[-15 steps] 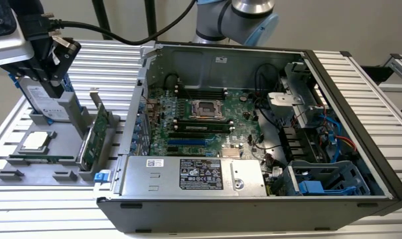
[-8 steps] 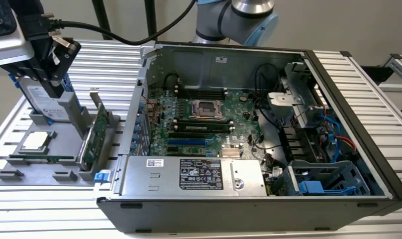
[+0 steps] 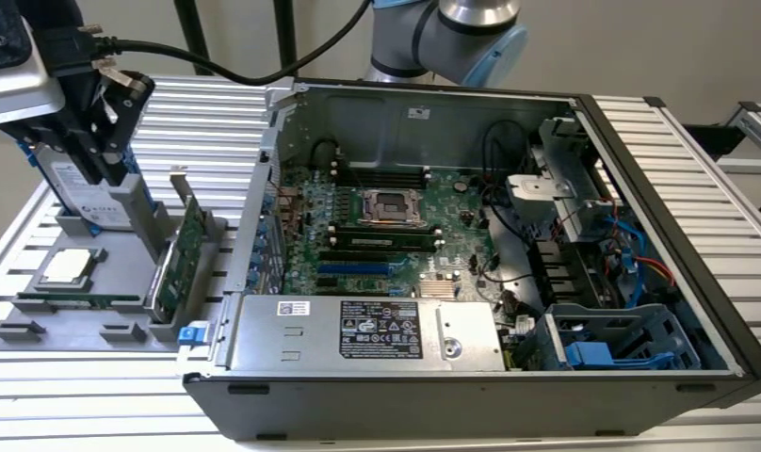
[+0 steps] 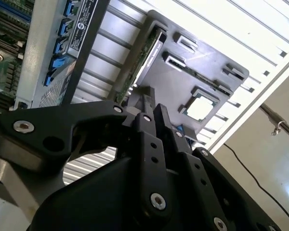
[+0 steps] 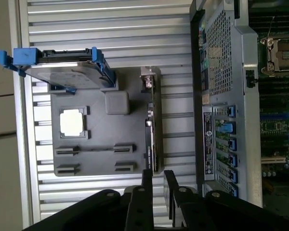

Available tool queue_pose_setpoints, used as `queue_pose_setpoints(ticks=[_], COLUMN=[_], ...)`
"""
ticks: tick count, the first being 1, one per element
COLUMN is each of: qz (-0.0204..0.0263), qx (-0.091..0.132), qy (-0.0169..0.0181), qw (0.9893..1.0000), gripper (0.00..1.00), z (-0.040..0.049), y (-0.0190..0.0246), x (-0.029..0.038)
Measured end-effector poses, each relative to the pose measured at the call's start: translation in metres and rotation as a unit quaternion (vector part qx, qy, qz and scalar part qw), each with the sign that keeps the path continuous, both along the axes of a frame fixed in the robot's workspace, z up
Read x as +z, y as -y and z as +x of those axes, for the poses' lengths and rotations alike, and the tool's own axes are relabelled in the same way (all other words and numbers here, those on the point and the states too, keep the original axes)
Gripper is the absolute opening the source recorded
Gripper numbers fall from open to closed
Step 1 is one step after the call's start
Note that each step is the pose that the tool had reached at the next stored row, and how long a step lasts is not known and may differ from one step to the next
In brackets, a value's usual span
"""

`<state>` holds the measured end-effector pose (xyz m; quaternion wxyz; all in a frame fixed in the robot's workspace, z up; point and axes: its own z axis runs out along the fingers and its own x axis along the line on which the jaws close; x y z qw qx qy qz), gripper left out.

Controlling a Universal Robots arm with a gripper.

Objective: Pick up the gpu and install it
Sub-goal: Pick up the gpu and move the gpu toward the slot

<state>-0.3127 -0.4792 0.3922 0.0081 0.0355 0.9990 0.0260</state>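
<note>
Black tool (image 5: 157, 176) with silver screws; grey-blue arm (image 3: 478, 30).

— Where does the exterior view stand?
— High and near the open case (image 3: 418, 410), looking down across the table (image 3: 682, 141). The gray holder (image 3: 117, 278) is at the exterior view's left.
— And the wrist views?
— Both look past the gripper (image 5: 157, 174) at that holder from close above, the first straight down, the second slanted. All three share the holder and the case's side.

A: Item one?
B: Open computer case (image 3: 394, 127), motherboard (image 3: 462, 198) inside.
A: At its nine o'clock, exterior view?
B: Grey holder tray (image 3: 117, 273) on slatted table (image 3: 79, 395): hard drive with blue rails (image 3: 86, 202), processor chip (image 3: 67, 266), memory stick (image 3: 79, 301).
</note>
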Motion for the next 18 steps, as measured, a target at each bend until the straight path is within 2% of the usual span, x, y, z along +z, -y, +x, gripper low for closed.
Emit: queue_pose_setpoints(ticks=[7, 18], qz=[0.0011, 0.0011], qx=[0.000, 0.000], qy=[-0.0001, 0.0000], qw=[1.0000, 1.0000], gripper=[1.00, 1.00], z=[0.0000, 0.0000], y=[0.0000, 0.0000], x=[-0.0001, -0.0071])
